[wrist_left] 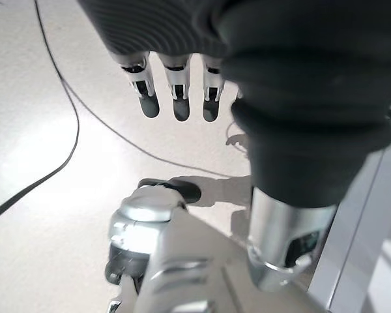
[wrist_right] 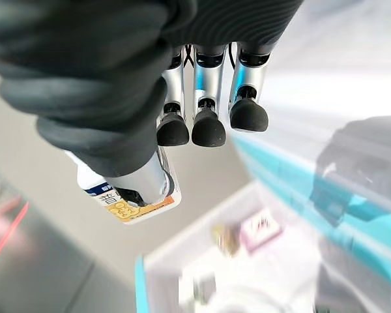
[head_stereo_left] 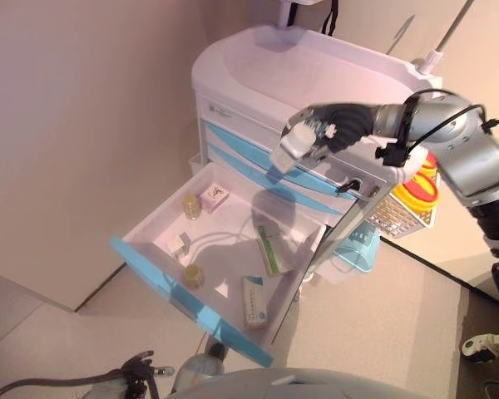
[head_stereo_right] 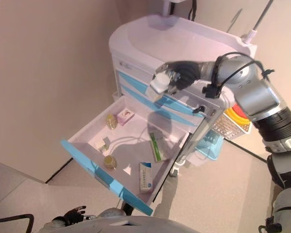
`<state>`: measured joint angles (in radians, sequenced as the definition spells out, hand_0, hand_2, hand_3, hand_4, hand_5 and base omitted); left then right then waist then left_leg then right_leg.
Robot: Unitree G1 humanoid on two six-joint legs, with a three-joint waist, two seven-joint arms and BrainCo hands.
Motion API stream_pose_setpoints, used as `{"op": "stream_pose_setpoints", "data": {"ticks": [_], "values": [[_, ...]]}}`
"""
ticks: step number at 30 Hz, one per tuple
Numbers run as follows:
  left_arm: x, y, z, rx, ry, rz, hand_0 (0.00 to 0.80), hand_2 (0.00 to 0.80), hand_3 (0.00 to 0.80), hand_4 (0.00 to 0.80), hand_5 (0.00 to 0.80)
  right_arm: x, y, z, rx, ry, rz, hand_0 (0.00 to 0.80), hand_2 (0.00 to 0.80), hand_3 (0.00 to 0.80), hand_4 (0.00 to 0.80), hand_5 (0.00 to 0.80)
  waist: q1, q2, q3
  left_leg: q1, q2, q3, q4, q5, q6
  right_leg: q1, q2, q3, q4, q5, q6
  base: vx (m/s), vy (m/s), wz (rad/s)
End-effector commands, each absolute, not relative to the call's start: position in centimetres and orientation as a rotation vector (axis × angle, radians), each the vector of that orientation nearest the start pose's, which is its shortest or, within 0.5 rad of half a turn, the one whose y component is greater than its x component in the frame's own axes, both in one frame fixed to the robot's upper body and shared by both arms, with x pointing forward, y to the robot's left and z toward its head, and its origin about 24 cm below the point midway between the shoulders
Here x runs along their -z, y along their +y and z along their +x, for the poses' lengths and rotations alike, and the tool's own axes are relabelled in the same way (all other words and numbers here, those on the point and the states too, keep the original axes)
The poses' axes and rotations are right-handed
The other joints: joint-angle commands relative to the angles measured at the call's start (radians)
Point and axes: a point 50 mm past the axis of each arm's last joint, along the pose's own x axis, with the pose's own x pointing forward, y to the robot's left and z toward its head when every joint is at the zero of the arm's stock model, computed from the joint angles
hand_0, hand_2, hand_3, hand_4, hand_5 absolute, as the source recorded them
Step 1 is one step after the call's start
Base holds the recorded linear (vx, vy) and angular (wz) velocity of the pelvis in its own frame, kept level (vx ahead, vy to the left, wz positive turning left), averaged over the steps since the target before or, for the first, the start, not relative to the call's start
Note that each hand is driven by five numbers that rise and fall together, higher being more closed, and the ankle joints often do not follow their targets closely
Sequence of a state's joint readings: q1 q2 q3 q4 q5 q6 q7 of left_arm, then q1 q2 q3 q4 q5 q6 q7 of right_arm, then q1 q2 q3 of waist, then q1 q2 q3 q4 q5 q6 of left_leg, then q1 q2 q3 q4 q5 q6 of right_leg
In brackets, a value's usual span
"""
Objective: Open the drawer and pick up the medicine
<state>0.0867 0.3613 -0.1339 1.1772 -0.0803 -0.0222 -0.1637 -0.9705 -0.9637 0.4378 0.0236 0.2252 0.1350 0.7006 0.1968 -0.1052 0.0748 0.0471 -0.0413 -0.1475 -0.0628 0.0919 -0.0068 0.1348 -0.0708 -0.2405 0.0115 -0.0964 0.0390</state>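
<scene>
One bottle held above the open drawer

One white bottle (head_stereo_left: 289,145) sits clamped in the right hand (head_stereo_left: 337,126), clear above the pulled-out drawer (head_stereo_left: 150,268). Boxes (head_stereo_left: 271,249) lie near its right edge. The left hand (wrist_left: 176,91) hangs low, fingers relaxed.

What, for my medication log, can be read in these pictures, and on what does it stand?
None can be quoted.
Label of the white bottle, in the right hand: print blurred, unreadable.
The pink box, green box and blue-and-white box in the open drawer: print too small.
</scene>
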Motion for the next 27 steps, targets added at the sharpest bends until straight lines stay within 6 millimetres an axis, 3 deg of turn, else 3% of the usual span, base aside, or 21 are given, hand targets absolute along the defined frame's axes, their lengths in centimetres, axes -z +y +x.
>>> {"op": "stream_pose_setpoints", "data": {"ticks": [1,11,19,27], "values": [[15.2,28.3,5.5,-0.019,1.322,0.232,0.000,0.000,0.000,0.000,0.000,-32.6,-17.6,32.5,-0.629,-0.390,-0.954,0.800,0.800,0.800,0.800,0.800,0.015,-0.015,-0.046,0.041,-0.027,0.002,0.025,-0.115,0.012,-0.028,-0.020,0.012,0.036,0.051,0.031,0.000,0.000,0.00],[15.1,28.7,5.2,-0.012,1.347,0.238,0.000,0.000,0.000,0.000,0.000,-35.4,-22.8,34.6,-0.290,-0.296,-0.823,0.800,0.800,0.800,0.800,0.800,0.034,-0.012,-0.040,0.053,-0.035,-0.026,0.033,-0.125,0.015,-0.005,-0.023,-0.003,0.040,0.037,0.025,0.023,0.000,0.08],[14.9,28.6,5.9,0.018,1.330,0.255,0.000,0.000,0.000,0.000,0.000,-35.4,-25.9,36.4,-0.111,-0.157,-0.858,0.800,0.800,0.800,0.800,0.800,0.066,-0.013,-0.027,0.055,-0.043,-0.049,0.040,-0.126,0.021,0.005,-0.028,-0.018,0.046,0.033,0.020,0.036,0.016,0.08],[14.8,28.5,6.2,0.035,1.329,0.268,0.000,0.000,0.000,0.000,0.000,-34.0,-28.3,37.3,0.015,-0.004,-0.935,0.800,0.800,0.800,0.800,0.800,0.101,-0.013,-0.014,0.058,-0.052,-0.078,0.041,-0.125,0.027,0.016,-0.036,-0.040,0.054,0.029,0.020,0.049,0.030,0.15]]}}
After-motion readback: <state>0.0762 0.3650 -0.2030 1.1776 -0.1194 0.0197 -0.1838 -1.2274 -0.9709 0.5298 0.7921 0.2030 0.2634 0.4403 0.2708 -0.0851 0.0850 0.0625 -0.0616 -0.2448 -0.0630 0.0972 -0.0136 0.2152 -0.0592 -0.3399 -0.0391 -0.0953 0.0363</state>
